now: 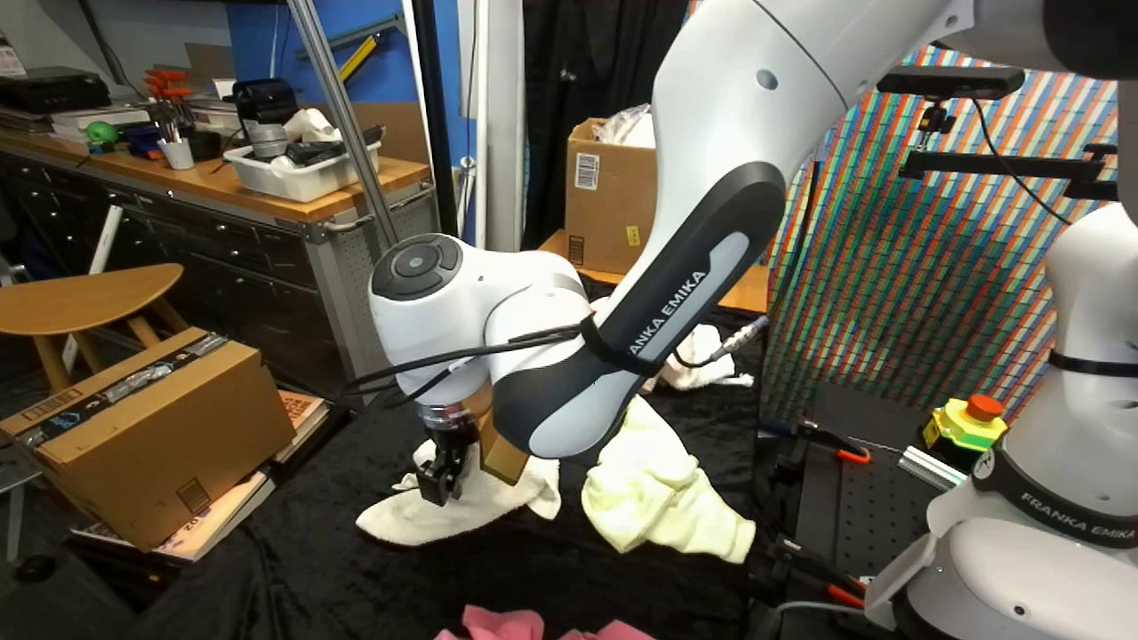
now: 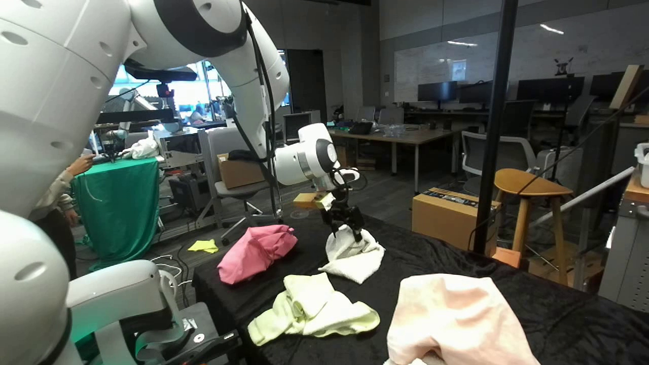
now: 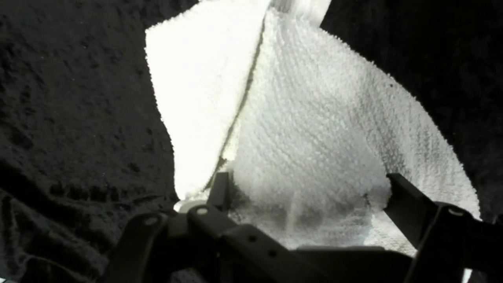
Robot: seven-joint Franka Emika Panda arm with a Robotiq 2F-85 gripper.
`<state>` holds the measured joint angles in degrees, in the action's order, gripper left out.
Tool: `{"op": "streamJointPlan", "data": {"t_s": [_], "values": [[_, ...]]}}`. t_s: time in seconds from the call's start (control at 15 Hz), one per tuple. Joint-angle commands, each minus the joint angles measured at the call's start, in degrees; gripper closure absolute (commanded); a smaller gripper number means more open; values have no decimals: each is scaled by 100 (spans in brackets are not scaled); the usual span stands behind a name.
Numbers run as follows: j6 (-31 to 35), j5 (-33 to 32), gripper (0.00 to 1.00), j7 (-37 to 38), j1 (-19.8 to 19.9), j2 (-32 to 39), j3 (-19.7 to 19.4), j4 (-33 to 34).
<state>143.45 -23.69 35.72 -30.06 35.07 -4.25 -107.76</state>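
Currently, a black two-fingered gripper [image 3: 307, 184] is pointing down at a crumpled white terry towel [image 3: 306, 129] lying on a black velvet-covered table [image 2: 431, 258]. The fingers [image 3: 220, 190] are standing wide apart, clasping nothing, with a soft mound of towel showing between them; the tips are perhaps touching it, though contact is not showing clearly. In an exterior view, a rumpled pale yellow-green cloth [image 2: 324, 317] is lying near the towel, and a bunched bright pink cloth [image 2: 258, 253] is sitting apart from it. For a secure grasp, the fingers are probably needing to sink low on both sides of the mound, without pressing hard into the table, then draw together evenly. Pinching only the fuzzy surface is likely risking a slip.
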Motion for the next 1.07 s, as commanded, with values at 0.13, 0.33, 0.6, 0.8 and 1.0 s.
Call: {"op": "streamJointPlan", "data": {"t_s": [0.13,0.33,0.6,0.8,1.0], "values": [[75,-135,30,411,-30,228,-154,221],[19,-107,47,472,-3,231,-154,227],[-5,-172,77,640,-42,168,-217,181],[2,-281,97,840,-93,69,-308,95],[21,-518,99,1103,-127,-42,-390,-9]]}}
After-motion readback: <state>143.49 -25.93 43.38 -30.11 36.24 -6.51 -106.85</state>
